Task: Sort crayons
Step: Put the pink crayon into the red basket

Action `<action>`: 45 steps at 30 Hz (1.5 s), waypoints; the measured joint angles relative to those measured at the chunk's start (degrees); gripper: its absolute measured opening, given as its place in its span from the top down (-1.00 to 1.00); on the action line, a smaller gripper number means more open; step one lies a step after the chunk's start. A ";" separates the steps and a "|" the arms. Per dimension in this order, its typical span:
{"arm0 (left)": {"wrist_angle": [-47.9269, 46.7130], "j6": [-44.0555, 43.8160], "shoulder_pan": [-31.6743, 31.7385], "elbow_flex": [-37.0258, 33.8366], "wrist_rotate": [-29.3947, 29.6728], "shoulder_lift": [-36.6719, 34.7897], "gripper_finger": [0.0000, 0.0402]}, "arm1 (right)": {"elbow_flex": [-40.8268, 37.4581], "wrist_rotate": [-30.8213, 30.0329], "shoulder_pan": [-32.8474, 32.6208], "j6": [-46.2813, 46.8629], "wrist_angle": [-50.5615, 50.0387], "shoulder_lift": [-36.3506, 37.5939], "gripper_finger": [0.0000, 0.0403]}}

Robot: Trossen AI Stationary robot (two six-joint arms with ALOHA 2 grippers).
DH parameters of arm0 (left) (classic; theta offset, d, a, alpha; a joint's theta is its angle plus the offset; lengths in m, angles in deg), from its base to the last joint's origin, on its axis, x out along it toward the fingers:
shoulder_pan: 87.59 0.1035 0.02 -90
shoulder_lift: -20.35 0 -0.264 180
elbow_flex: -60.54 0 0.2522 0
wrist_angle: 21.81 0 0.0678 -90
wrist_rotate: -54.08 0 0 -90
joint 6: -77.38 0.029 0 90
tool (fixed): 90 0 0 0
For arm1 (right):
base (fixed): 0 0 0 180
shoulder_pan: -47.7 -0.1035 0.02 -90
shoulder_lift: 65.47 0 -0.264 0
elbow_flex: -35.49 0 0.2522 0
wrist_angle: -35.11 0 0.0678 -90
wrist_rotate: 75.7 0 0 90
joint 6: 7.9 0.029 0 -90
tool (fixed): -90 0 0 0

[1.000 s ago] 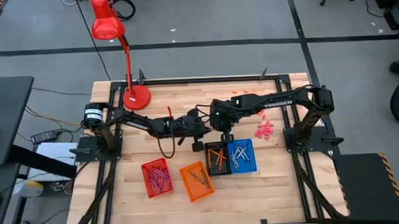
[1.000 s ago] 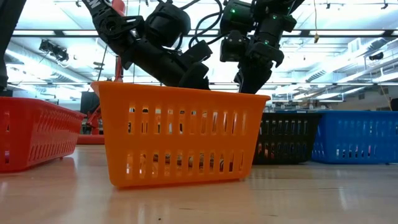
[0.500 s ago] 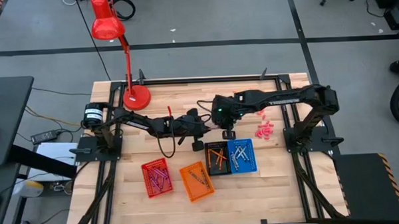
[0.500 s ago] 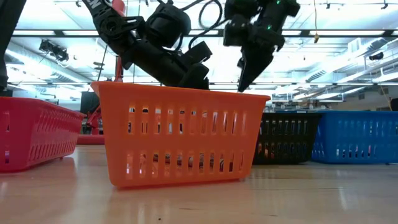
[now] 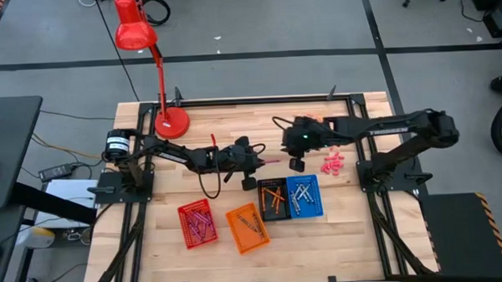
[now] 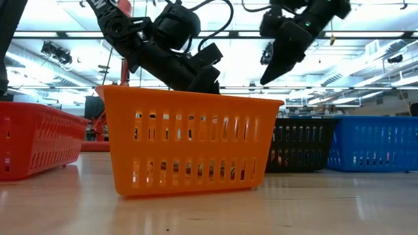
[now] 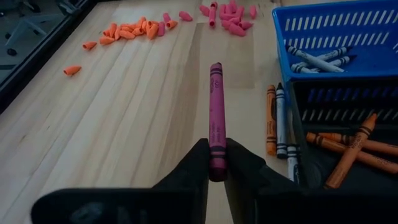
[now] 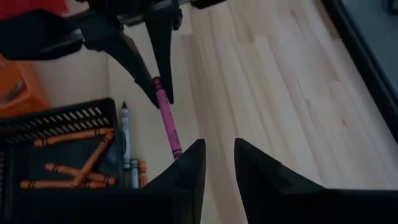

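Note:
My left gripper (image 7: 216,173), at mid table (image 5: 256,162), is shut on a magenta-purple crayon (image 7: 216,118). My right gripper (image 8: 219,155) hangs open above the table (image 5: 298,164), to the right of the crayon's free tip (image 8: 176,151), touching nothing. Orange crayons lie in the black basket (image 5: 273,198) and grey ones in the blue basket (image 5: 303,195). An orange crayon (image 7: 271,118) and a grey one (image 7: 280,121) lie flat on the table beside the black basket. My left gripper pinches the crayon's end nearest it (image 7: 216,163) between its two fingertips. The fingers come from the table's left, slanting a little downward, and the crayon sticks out ahead of them toward the table's right. It is lifted clear of the table.
A red basket (image 5: 197,224) and an orange basket (image 5: 247,227) stand nearer the front edge. Pink bits (image 5: 332,163) lie at the right and orange bits (image 5: 300,116) at the far edge. A red lamp (image 5: 171,123) stands at the far left.
My right gripper has drawn back from over the black basket and the crayon's tip, rising and going toward the table's right edge, and has tipped less steeply down. My left gripper and the crayon have kept still.

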 joint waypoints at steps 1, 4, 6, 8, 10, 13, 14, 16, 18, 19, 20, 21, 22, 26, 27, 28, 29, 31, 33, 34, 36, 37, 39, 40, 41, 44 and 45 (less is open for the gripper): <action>0.17 0.01 0.00 0.00 0.00 0.00 0.79 | -1.87 0.00 0.00 0.51 1.95 1.16 0.56; 0.38 0.01 0.00 0.00 -0.01 0.00 0.79 | -7.13 -0.04 -0.02 1.63 8.07 4.45 0.56; 0.32 -0.19 0.00 0.00 -0.02 0.00 0.79 | -10.80 -0.08 -0.10 2.26 12.62 6.47 0.56; -0.36 -0.70 -0.26 0.00 -0.02 -0.09 0.79 | -14.31 -0.12 -0.39 2.99 17.95 8.47 0.56; -1.66 -0.79 -0.66 -0.09 -0.04 -0.65 0.79 | -17.76 -0.95 -1.00 3.14 23.33 10.31 0.56; -3.75 -1.86 -1.35 -0.09 -0.11 -2.73 0.79 | -22.81 -4.38 -2.56 3.08 32.49 12.32 0.56; -4.78 -2.45 -1.58 -0.09 -0.11 -3.83 0.79 | -24.50 -5.33 -3.14 2.92 35.79 12.81 0.56; -7.71 -4.04 -2.13 -0.07 -0.09 -6.22 0.78 | -27.55 -6.71 -4.15 2.26 41.40 13.41 0.56; -12.32 -6.49 -2.82 -0.07 -0.05 -8.93 0.78 | -30.23 -7.67 -4.92 1.16 46.19 13.94 0.56; -14.34 -8.00 -3.25 -0.07 -0.04 -10.29 0.78 | -31.28 -7.91 -5.26 0.96 48.44 14.05 0.56; -17.07 -9.71 -3.81 -0.07 -0.04 -11.68 0.78 | -32.43 -8.10 -5.53 0.87 50.55 14.19 0.56; -19.57 -11.72 -4.52 -0.07 -0.07 -13.05 0.78 | -33.68 -8.40 -5.84 0.94 52.83 14.30 0.56; -22.28 -13.74 -5.33 -0.07 -0.10 -14.44 0.78 | -34.88 -8.50 -6.17 1.13 55.00 14.29 0.56; -32.45 -23.09 -9.30 -0.07 -0.15 -19.74 0.78 | -39.92 -8.50 -7.71 0.91 63.97 14.26 0.56; -34.14 -25.83 -10.36 -0.07 -0.15 -21.21 0.78 | -40.98 -8.50 -7.94 0.28 66.42 14.25 0.56; -35.69 -28.59 -11.41 -0.07 -0.13 -22.72 0.78 | -41.97 -8.50 -8.04 -0.54 68.88 14.26 0.56; -36.47 -31.64 -12.39 -0.07 -0.13 -24.07 0.78 | -42.76 -8.50 -8.04 -1.20 70.89 14.26 0.56; -38.88 -38.00 -14.91 -0.04 -0.10 -26.79 0.78 | -43.84 -8.50 -8.04 -1.68 72.95 14.26 0.56; -40.98 -44.22 -17.52 -0.04 -0.07 -28.66 0.78 | -44.27 -8.50 -8.02 -1.71 72.96 14.24 0.56; -42.58 -47.17 -18.96 -0.04 -0.08 -29.51 0.78 | -44.40 -8.48 -8.02 -1.81 72.96 14.24 0.56; -44.93 -53.72 -21.66 -0.04 -0.11 -30.54 0.78 | -44.43 -8.49 -8.02 -2.88 72.98 14.24 0.56; -46.05 -57.41 -23.22 0.02 -0.13 -30.79 0.78 | -44.43 -8.49 -8.02 -3.96 73.16 14.24 0.56; -49.51 -64.62 -26.41 0.00 -0.42 -30.94 0.78 | -44.24 -8.50 -8.00 -6.80 73.91 14.24 0.56; -50.36 -68.11 -28.04 0.00 -0.71 -30.93 0.78 | -44.20 -8.50 -8.00 -8.25 74.87 14.24 0.56; -51.19 -71.76 -29.83 0.00 -0.79 -30.93 0.78 | -44.19 -8.50 -7.96 -9.64 75.96 14.24 0.56; -53.09 -82.50 -34.95 -0.04 -1.01 -30.93 0.78 | -44.19 -8.48 -7.92 -12.09 78.39 14.22 0.56; -52.88 -85.51 -36.44 -0.04 -0.95 -30.93 0.78 | -44.19 -8.48 -7.91 -12.74 79.63 14.22 0.56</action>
